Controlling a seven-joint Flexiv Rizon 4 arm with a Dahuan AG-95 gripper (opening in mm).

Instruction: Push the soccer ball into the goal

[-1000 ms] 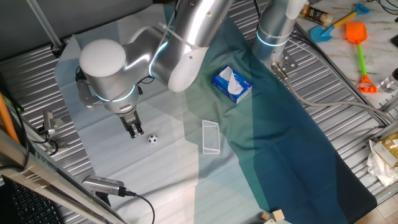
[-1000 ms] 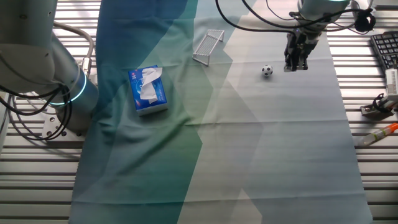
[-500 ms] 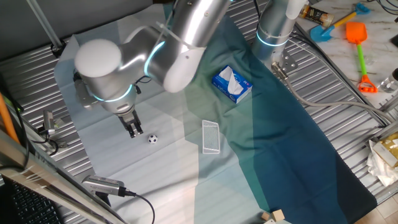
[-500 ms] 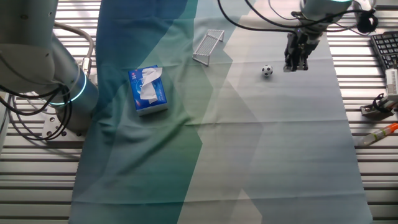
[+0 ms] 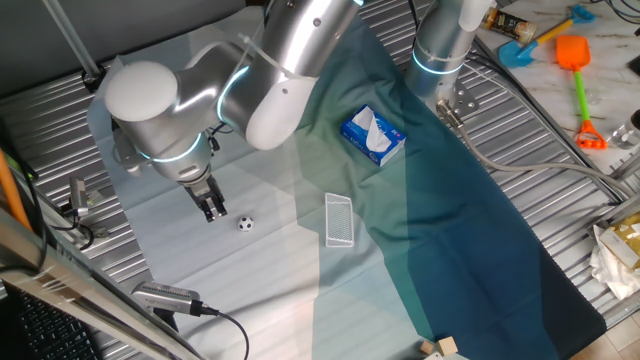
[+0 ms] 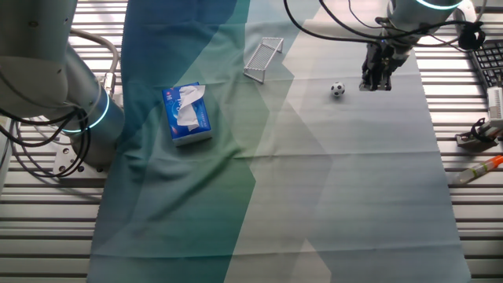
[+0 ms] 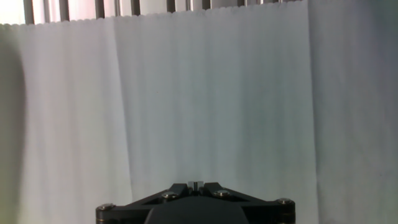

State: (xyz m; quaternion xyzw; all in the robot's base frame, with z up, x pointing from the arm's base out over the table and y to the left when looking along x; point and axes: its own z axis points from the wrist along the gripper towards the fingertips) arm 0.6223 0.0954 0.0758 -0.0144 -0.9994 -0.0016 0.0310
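We see a ribbed metal table (image 5: 560, 215) covered by a cloth (image 6: 338, 189) in pale grey, green and dark blue panels. On the cloth rest the soccer ball (image 5: 245, 224), the goal (image 5: 340, 220) and a blue-and-white tissue box (image 5: 372, 136), all apart.

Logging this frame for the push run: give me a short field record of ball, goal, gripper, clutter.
ball: on the pale cloth, free, outside the goal
goal: lying on the cloth, beyond the ball from the gripper
gripper: shut, beside the ball, small gap, no contact visible
hand view: cloth, table edge and gripper fingers, ball not in sight
clutter: tissue box on the darker cloth, off the ball-to-goal line
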